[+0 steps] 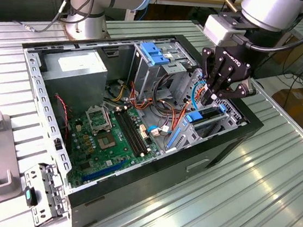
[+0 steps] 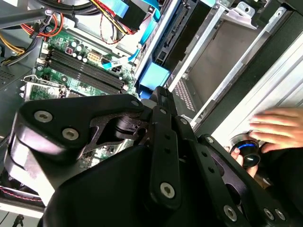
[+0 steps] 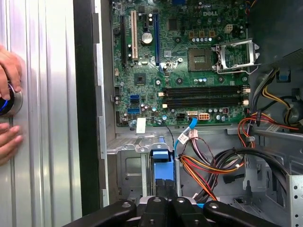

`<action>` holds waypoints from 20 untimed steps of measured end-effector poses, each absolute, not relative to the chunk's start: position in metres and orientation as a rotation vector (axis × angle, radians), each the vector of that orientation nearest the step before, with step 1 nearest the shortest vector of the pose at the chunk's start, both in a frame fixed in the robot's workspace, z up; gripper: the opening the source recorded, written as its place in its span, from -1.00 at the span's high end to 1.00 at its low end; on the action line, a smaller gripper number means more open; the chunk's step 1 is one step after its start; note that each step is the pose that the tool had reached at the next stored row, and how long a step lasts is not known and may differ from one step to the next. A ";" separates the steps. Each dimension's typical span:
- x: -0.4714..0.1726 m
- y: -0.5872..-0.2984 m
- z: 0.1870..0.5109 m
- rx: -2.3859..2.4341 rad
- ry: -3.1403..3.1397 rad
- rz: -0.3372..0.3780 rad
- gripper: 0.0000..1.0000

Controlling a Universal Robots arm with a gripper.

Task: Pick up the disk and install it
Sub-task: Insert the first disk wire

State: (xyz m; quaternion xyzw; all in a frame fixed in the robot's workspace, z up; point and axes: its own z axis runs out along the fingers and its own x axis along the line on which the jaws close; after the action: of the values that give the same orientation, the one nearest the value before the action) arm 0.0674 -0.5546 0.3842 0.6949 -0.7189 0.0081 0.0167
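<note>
The disk (image 1: 208,115) stands on edge inside the drive cage at the exterior view's right side of the open computer case (image 1: 132,185). Its blue carrier end (image 2: 154,75) faces outward and shows in both wrist views (image 3: 160,163). My black gripper (image 1: 214,99) points down above that cage. Its fingers are shut together, and their tips (image 2: 160,92) hover above the blue carrier end. In the first wrist view the gripper (image 3: 164,188) overlaps the edge of the blue piece. I see nothing between the fingers.
A green motherboard (image 1: 110,136) lies on the case floor. Red, orange and blue cables (image 1: 165,112) run beside the cage. A grey power-supply box (image 1: 76,75) and a tall cage with a blue latch (image 1: 154,53) stand behind. A person's hand (image 2: 279,127) rests on a round blue-lit button (image 3: 9,101).
</note>
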 end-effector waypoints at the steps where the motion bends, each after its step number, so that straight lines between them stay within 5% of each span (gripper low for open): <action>1: 0.067 -0.555 0.384 2.160 -2.235 0.025 0.79; 20: 0.076 -0.555 0.385 2.320 -2.068 0.030 0.79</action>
State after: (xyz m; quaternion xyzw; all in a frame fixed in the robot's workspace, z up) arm 0.0760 -0.5545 0.3851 0.7463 -0.6653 0.0096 0.0165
